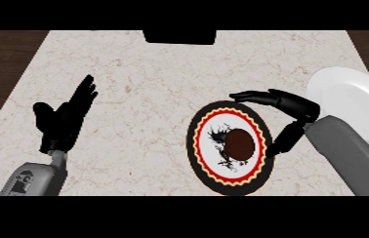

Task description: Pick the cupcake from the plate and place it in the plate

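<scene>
The cupcake (240, 143) sits on the patterned plate (205, 164), near its centre, and it lies to the left of the right robot hand (294, 116) and slightly nearer the robot. You see it from above as a dark round top, so it shows no long axis; approach direction is not constrained by its shape.

The right robot hand arches over the plate's right rim, fingers (252, 95) curved above the far edge and thumb (284, 139) down at the near right edge. It is part open and holds nothing; the cupcake stands apart from both fingers and thumb, in the gap's left opening.

The left robot hand (61, 120) rests open, fingers up, well to the left of the plate. The right one is clearly the nearer; use it.

The white plate (338, 93), judged to be the target, lies just behind and to the right of the right robot hand, partly cut by the view's edge.

The tabletop (158, 76) is pale, flat stone. A dark block (179, 36) sits at its far edge, well apart.
</scene>
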Robot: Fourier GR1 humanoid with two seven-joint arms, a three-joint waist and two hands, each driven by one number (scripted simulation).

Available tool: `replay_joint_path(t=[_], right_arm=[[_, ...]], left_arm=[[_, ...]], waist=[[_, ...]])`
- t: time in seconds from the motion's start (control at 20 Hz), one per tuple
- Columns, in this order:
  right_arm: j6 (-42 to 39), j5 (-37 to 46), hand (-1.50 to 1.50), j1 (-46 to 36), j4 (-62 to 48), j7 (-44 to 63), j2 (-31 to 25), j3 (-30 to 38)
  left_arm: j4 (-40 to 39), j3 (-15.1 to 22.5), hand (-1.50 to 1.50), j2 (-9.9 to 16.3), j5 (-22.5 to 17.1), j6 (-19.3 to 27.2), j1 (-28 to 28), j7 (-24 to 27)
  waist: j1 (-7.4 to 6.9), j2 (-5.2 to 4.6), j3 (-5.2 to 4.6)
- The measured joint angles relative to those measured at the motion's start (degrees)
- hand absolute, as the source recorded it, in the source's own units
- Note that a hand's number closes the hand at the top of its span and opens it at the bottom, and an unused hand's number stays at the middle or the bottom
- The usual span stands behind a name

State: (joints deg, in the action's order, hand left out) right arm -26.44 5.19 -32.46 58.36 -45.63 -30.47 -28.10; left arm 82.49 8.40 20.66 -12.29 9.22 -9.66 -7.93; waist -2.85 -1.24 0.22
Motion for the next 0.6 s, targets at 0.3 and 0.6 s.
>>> replay_joint_path(t=[0.3,0.6], right_arm=[[3.23,6.65,-1.5,-4.9,-5.89,-4.32,-0.89,-5.31],[6.84,14.04,-1.5,-7.91,-10.3,-6.74,0.03,-10.91]], left_arm=[[-1.61,-0.89,0.0,-0.38,0.44,-0.03,-1.28,-0.38],[-3.86,-2.07,0.0,-0.78,0.75,-1.06,-0.88,1.68]], waist=[[0.75,0.47,-0.1],[1.32,0.73,-0.16]])
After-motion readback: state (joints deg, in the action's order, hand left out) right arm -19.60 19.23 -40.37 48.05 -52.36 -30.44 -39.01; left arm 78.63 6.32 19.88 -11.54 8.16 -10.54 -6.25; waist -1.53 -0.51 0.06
